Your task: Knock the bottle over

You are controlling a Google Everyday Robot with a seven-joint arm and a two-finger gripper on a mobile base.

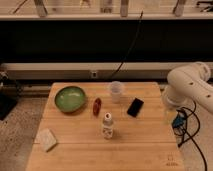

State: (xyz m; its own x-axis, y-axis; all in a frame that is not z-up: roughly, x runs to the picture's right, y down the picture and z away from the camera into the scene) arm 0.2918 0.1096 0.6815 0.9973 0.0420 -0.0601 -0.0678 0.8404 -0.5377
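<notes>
The bottle (pixel 107 126) stands upright near the middle of the wooden table (pixel 145 150). It is small and whitish, with a white cap and a pale label. My white arm (pixel 192 86) bends in from the right edge of the view. My gripper (pixel 171 114) hangs below the arm at the table's right edge, well to the right of the bottle and apart from it. Nothing shows in its grasp.
A green bowl (pixel 70 98) sits at the back left. A small red oval object (pixel 97 106) and a clear plastic cup (pixel 116 91) stand behind the bottle. A black flat object (pixel 135 107) lies to the right, and a pale sponge (pixel 48 139) at the front left. Cables (pixel 192 140) hang right of the table.
</notes>
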